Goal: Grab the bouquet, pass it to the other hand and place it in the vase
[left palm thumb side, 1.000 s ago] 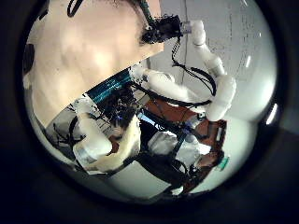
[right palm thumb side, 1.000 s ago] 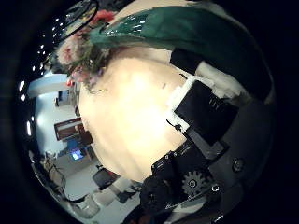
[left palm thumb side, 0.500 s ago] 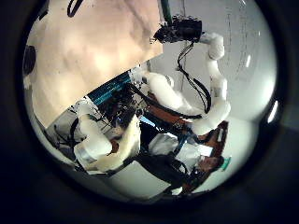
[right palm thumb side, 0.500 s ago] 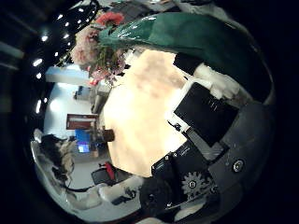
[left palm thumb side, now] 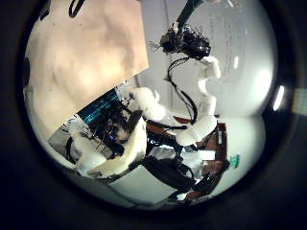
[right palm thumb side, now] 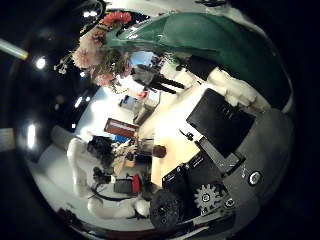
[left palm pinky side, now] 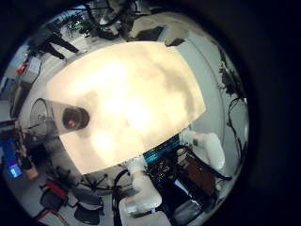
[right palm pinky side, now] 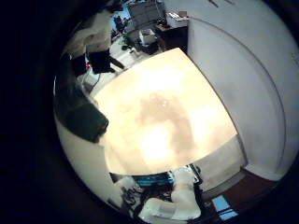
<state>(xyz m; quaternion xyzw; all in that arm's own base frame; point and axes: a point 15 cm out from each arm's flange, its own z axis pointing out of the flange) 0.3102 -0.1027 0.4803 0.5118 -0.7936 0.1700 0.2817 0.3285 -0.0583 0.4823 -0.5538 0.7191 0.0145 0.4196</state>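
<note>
- two hands are in play, and only one has the thing: my right hand holds the bouquet, and its fingers are curled on the wrap.
- the wrap lies right across that palm, very close, and the flowers stick out past the end of it.
- the bouquet is up in the air, well above the table, not lying on it.
- my left hand holds nothing. its fingers look loose and open, and it is well apart from the right hand.
- so i think the pick up is done, and the pass is the step i am in now. it is not done yet.
- next i need to bring the two hands close, with the wrap end turned to my left palm.
- the left fingers must close on the wrap before the right fingers let go, or the bouquet will drop.
- the vase stands on the table near one edge, with its mouth up, so the stems have to go in from above.
- the table top is flat and mostly bare. i see little on it but the see-through vase.
- the room around is busy, with desks, chairs, screens and bright lamps up on the ceiling.
</note>
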